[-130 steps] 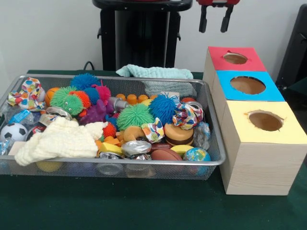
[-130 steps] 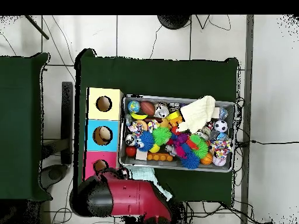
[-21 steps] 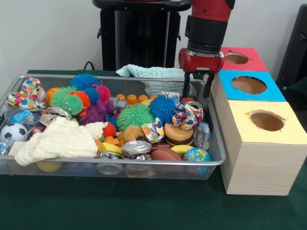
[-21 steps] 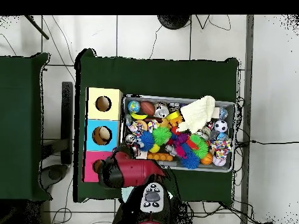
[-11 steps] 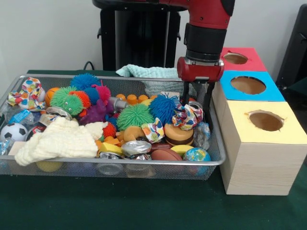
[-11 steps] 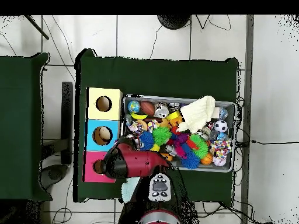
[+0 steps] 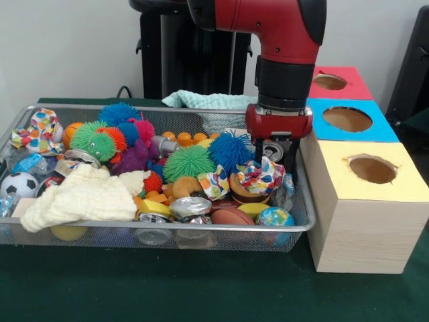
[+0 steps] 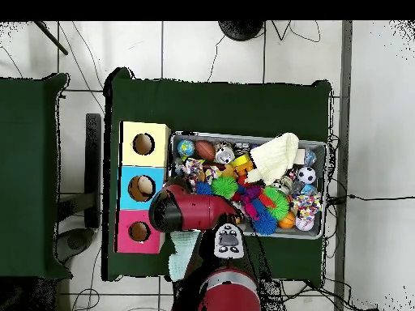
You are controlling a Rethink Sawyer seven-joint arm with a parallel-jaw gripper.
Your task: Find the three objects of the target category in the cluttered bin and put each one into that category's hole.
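jaws (image 7: 276, 164) amid bin (image 7: 167, 227) clutter

- Packed edge to edge: wide silver wire-mesh bin (image 7: 303, 225), toys touching one another, no bare mesh floor visible.
- Crowded just beside the bin's box-side wall: black gripper (image 7: 275, 163), low over a multicoloured crumpled cloth scrunchie (image 7: 260, 177).
- Blocking that same wall from outside: row of wooden boxes with yellow, blue and red tops (image 7: 362, 215).
- Open green tablecloth (image 7: 154, 288) along the bin's camera-side rim.

Silver mesh bin (image 7: 27, 111), red-and-black arm (image 7: 285, 40), multicoloured patterned cloth (image 7: 260, 176), green spiky ball (image 7: 188, 162), cream knit cloth (image 7: 84, 194)
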